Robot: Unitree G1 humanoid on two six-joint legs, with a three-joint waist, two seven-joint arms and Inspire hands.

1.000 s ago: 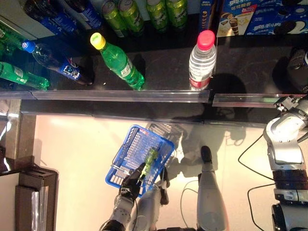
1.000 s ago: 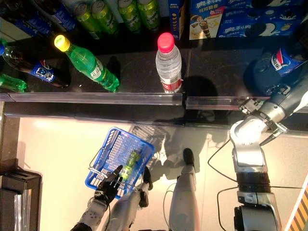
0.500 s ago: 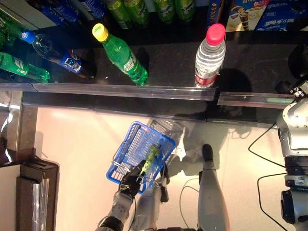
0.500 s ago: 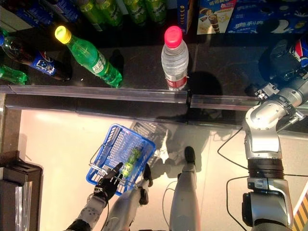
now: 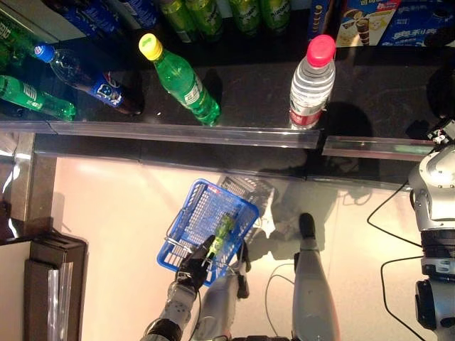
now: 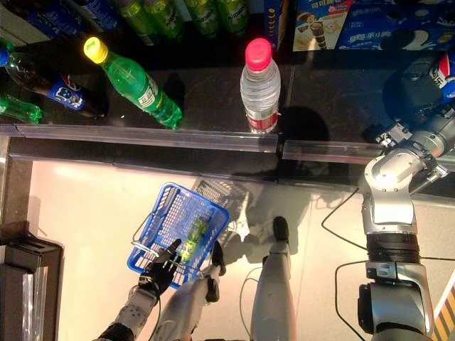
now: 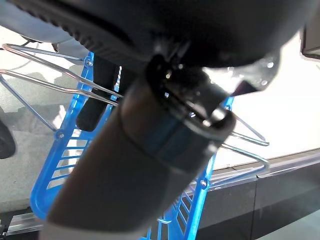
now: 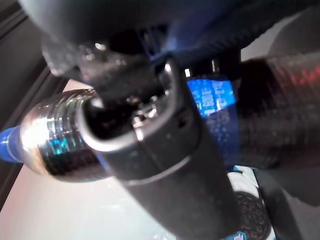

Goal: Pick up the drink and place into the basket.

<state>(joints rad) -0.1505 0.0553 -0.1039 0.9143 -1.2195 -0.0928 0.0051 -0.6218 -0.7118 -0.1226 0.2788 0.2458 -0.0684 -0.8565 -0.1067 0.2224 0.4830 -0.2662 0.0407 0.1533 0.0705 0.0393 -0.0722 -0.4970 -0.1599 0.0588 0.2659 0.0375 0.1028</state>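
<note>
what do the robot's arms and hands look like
Both arms are silver-grey with rounded, segmented shells; the right arm shows a ribbed black band below its pale elbow joint. The left hand is dark with slim black fingers. The right hand is dark and glossy, its thumb thick and cylindrical.

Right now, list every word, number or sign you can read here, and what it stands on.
Little text is readable.
Blue cardboard snack boxes: "奥利奥".
Green plastic bottle with yellow cap: label blurred.
Clear plastic bottle with red cap: label blurred.
Dark bottle with blue label: print blurred.
</note>
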